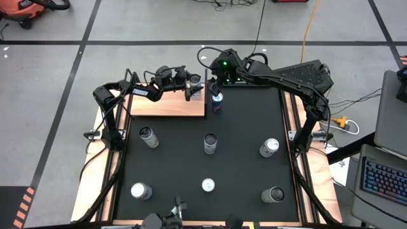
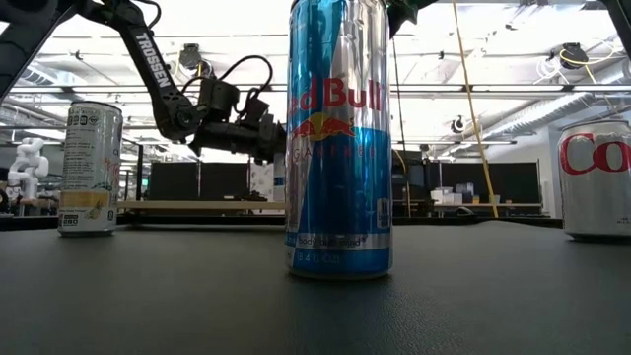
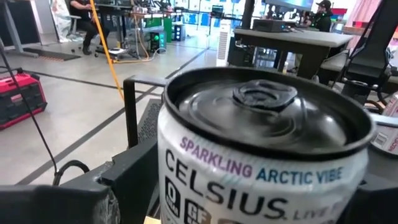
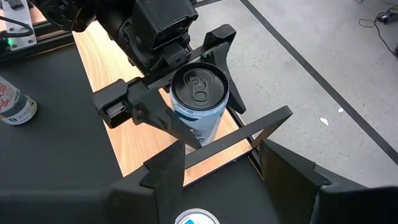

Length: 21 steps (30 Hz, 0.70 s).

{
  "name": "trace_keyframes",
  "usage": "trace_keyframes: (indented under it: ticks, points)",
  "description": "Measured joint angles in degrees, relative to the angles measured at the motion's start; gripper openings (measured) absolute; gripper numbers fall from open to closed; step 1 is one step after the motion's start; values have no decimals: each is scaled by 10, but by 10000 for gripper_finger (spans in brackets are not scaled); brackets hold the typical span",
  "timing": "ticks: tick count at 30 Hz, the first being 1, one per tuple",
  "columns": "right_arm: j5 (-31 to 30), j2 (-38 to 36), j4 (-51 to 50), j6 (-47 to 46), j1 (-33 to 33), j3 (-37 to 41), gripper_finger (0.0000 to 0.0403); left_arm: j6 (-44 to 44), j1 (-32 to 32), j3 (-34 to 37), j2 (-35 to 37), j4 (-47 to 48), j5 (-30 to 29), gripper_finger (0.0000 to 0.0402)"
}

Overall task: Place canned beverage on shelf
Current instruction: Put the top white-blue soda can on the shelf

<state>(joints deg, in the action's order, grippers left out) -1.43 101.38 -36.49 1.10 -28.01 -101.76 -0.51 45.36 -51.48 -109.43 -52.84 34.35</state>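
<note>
The left gripper (image 4: pixel 186 93) was at the far corner of the shelf (image 1: pixel 166 107), with a Celsius can (image 4: pixel 200 99) standing between its two fingers. In the right wrist view the fingers sat on each side of the can with the can upright on the wood, but it was hard to tell if they were touching it or had let go, so whether the can was gripped cannot be told. The can looked like it was resting on the shelf, close to a thin black post at the corner. So this can seemed to be nearly put away, and what looked left for it was for the left gripper to let go fully and pull back without knocking it over. The right gripper (image 1: pixel 217 95) hung just beside the shelf's edge, over the black mat (image 1: pixel 241 159), with a small blue can (image 1: pixel 217 105) under it; its fingers were partly apart, and it could not be told if they held that can. Many more cans stood on the mat, such as a tall Red Bull can (image 2: pixel 338 138), a pale can (image 2: pixel 91 168) and a red and silver can (image 2: pixel 595 177). If they all had to go on the shelf, most of the job was not done yet.
</note>
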Motion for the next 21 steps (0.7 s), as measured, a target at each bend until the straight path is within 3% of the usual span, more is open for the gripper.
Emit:
trace_keyframes:
  ticks: [21]
  points:
    - [0, 0, 0, 0, 0, 0, 187, 15, 3, 0, 13, -42, -5, 320]
